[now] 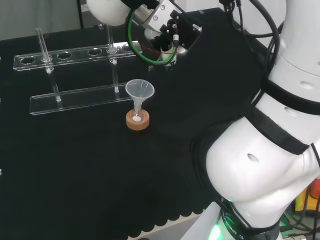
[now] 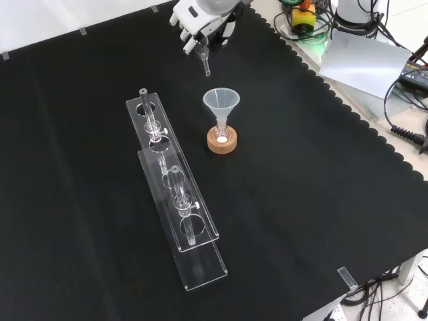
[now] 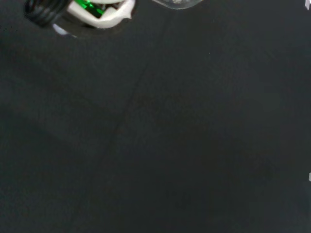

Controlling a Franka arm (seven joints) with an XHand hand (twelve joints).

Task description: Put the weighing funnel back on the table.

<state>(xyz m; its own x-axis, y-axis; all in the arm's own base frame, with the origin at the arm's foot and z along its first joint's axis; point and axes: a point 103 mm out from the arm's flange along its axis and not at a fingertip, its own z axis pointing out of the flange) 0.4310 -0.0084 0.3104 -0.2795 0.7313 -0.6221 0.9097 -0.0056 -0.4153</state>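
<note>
In the front view the hand (image 2: 198,21) hovers at the far end of the cloth with its fingers curled round a small clear piece, the weighing funnel (image 2: 203,59). The stem of the weighing funnel hangs down, above the cloth. In the head view the hand (image 1: 169,31) is up at the back, beyond the big funnel (image 1: 140,90). The big funnel (image 2: 221,101) stands mouth up in a small flask on a cork ring (image 2: 221,142), a little nearer than the hand. In the wrist view a clear edge of the weighing funnel (image 3: 177,4) shows over bare black cloth.
A clear two-tier tube rack (image 2: 175,200) with glass tubes lies left of the big funnel in the front view; in the head view the rack (image 1: 75,97) runs along the left. The cloth's scalloped edge (image 2: 348,114) and cables (image 2: 401,127) lie to the right.
</note>
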